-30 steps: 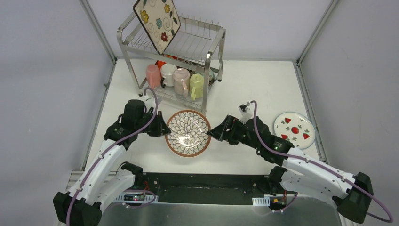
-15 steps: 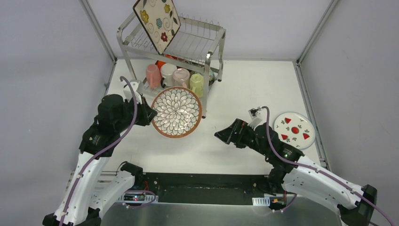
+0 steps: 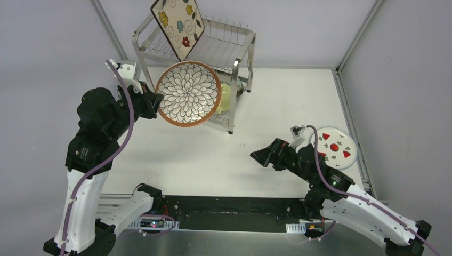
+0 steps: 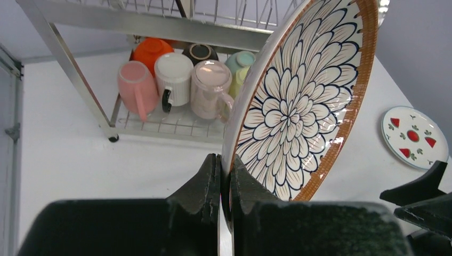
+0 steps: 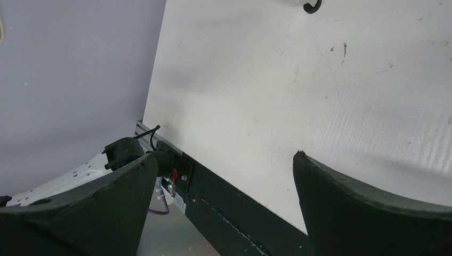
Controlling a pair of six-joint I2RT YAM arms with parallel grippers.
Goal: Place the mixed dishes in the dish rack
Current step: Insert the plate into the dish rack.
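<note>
My left gripper is shut on the rim of the brown-rimmed petal-pattern plate. It holds the plate tilted on edge in the air, in front of the dish rack. The square floral plate leans on the rack's top tier. On the lower shelf stand pink, white and pale pink mugs, with an orange bowl and a mint bowl behind them. The white red-marked plate lies flat at the right. My right gripper is open and empty above the table.
A yellow-green mug shows past the held plate's right edge. The table is walled by grey panels with metal corner posts. The arms' black base rail runs along the near edge.
My left arm lifted the petal plate off the table and carried it back and left, up to the rack's front. My right gripper opened wider and drew back to the right.
</note>
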